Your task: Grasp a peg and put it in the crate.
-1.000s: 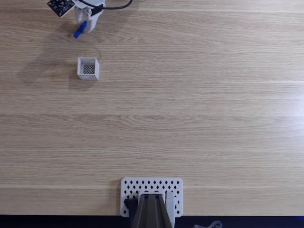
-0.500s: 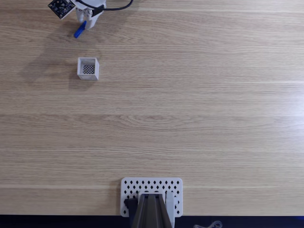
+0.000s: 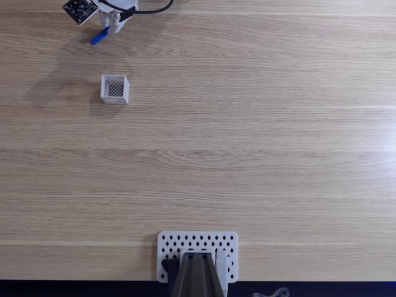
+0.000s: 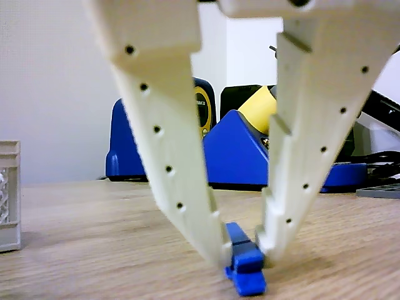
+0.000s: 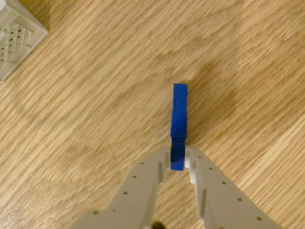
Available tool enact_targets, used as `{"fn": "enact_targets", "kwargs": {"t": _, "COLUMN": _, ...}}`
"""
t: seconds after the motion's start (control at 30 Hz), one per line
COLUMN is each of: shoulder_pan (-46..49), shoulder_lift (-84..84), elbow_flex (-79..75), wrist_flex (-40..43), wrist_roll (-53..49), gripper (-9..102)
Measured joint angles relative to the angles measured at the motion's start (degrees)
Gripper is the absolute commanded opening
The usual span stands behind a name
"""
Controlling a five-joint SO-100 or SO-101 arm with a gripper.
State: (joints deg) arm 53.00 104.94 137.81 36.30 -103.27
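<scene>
One peg [image 5: 178, 125] pinched in closed jaws, one crate [image 3: 114, 89] nearby

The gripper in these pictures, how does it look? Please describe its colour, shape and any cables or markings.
The gripper has two off-white plastic fingers that taper to narrow tips, each with a row of small round holes. In the fixed view, a black cable runs from it, and a small dark circuit board sits beside it.
</scene>
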Motion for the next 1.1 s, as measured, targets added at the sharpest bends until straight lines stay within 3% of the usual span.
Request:
{"fn": "enact_targets", "kwargs": {"t": 0.2, "shoulder_pan": 0.0, "shoulder_lift": 0.0, "elbow_flex": 0.1, "wrist_flex": -6.0, "wrist_roll": 0.0, "gripper": 0}}
{"fn": "enact_targets", "kwargs": {"t": 0.53, "shoulder_pan": -0.4, "shoulder_lift": 1.2, "elbow_flex": 7.9, "wrist_flex": -32.1, "wrist_roll": 5.1, "gripper": -1}}
{"fn": "enact_targets", "kwargs": {"t": 0.87, "shoulder_pan": -11.1, "shoulder_lift": 8.1, "elbow_flex": 20.4, "wrist_flex": -59.7, "wrist_roll": 17.3, "gripper": -1}}
{"fn": "enact_targets", "kwargs": {"t": 1.1, "shoulder_pan": -19.7, "shoulder_lift": 8.9, "elbow_flex": 23.5, "wrist_flex": -70.1, "wrist_roll": 22.4, "gripper": -1}}
